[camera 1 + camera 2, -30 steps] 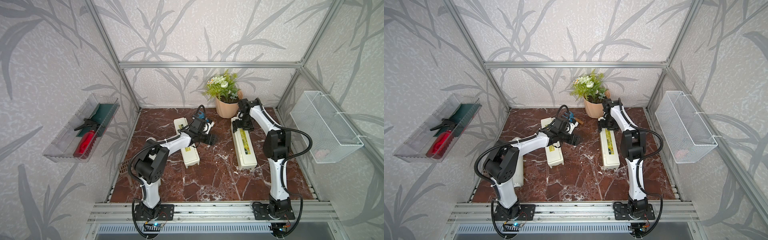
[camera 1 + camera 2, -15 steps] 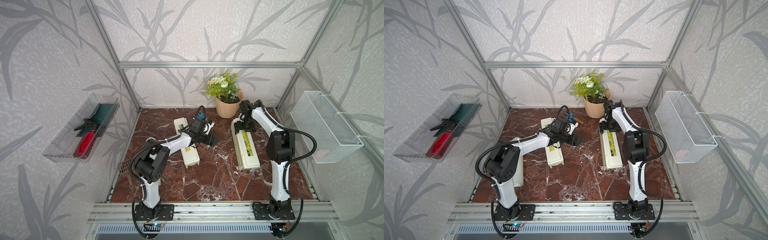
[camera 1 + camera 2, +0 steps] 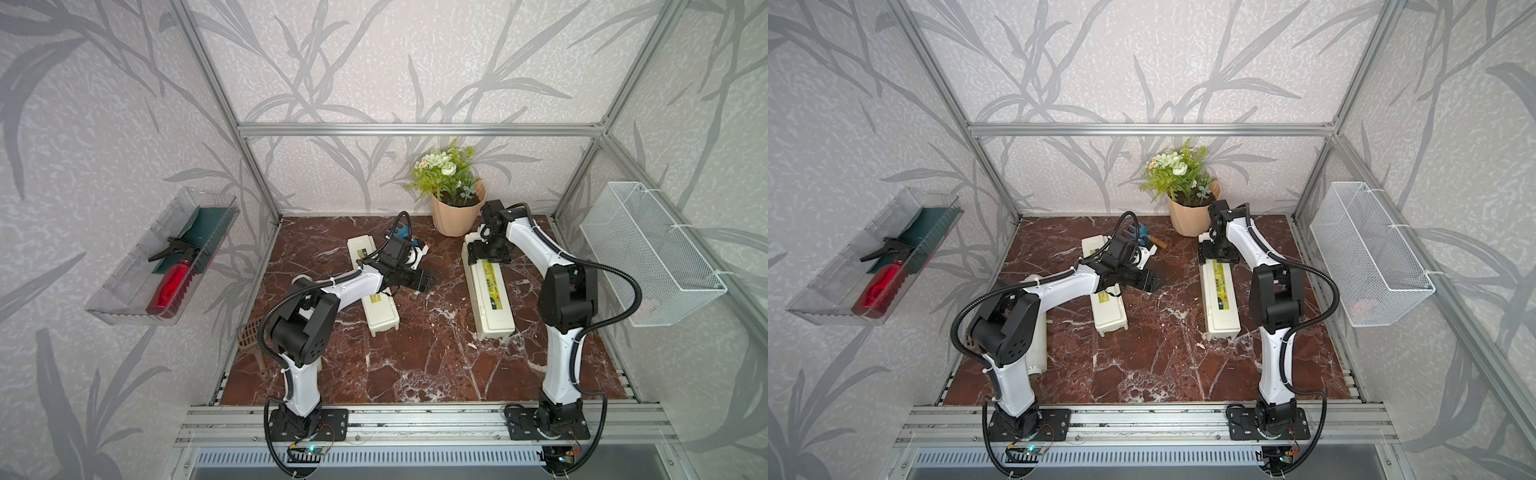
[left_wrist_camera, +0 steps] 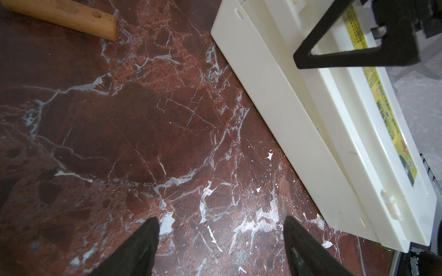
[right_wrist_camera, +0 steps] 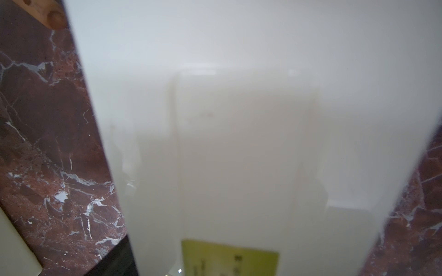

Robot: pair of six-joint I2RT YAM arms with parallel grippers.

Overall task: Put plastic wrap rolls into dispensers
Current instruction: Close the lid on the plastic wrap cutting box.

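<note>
Two cream-white dispensers lie on the marble floor, yellow-green labels up and the right one's lid slightly raised: the left dispenser (image 3: 380, 309) and the right dispenser (image 3: 492, 307). My left gripper (image 4: 221, 218) hangs open and empty over bare marble between them. My right gripper (image 3: 487, 259) stands open across the far end of the right dispenser (image 5: 239, 119). That dispenser fills the right wrist view, and only one dark finger (image 5: 114, 258) shows beside it. One plastic wrap roll (image 3: 1040, 353) lies by the left arm's base, mostly hidden by that arm.
A flower pot (image 3: 453, 216) stands at the back, just behind the right gripper. A hand tool with a wooden handle (image 4: 64, 16) lies behind the left gripper. A white wire basket (image 3: 648, 253) hangs on the right wall and a clear tray (image 3: 137, 286) with a red bottle on the left wall.
My right gripper has barely moved over the far end of the right dispenser. The left arm has stayed put.
</note>
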